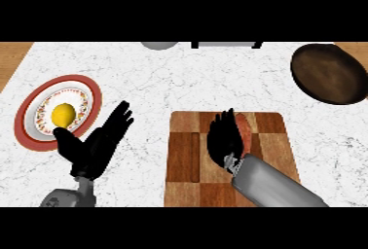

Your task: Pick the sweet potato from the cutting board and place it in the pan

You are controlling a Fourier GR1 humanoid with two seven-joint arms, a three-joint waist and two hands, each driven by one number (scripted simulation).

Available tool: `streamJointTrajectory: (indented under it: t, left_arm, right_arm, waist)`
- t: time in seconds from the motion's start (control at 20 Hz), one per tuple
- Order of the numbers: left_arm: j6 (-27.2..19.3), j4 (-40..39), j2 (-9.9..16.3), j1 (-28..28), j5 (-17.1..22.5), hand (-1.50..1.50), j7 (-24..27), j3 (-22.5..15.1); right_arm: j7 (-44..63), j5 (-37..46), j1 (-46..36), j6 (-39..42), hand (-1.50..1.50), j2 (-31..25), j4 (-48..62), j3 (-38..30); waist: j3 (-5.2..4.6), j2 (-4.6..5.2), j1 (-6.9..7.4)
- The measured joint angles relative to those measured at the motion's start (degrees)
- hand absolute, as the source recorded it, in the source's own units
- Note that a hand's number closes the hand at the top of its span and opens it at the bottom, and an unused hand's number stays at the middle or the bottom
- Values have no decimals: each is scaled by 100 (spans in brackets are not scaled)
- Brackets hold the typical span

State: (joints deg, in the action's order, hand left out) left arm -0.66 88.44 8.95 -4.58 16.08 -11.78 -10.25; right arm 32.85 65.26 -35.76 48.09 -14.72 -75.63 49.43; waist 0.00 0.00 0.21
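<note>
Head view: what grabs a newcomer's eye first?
Probably the right hand, which reaches over the wooden cutting board at centre and covers most of the reddish sweet potato there. Next, the red-rimmed plate at left with a yellow lemon on it, beside the open left hand. The dark pan sits at upper right, holding nothing.
</note>
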Motion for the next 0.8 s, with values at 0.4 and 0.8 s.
streamJointTrajectory:
  t: [0.4, 0.8]
  left_arm:
    - [103, 41, -96, 35, -100, 0, -109, 106]
    - [163, 94, -148, 51, -196, 0, -135, 157]
  right_arm:
    - [-674, 597, 70, -323, 150, -135, 251, -265]
    - [-1628, 1258, -131, -1315, 150, -308, 728, -68]
  waist:
    - [0, 0, 0]
    - [-6, -9, 23]
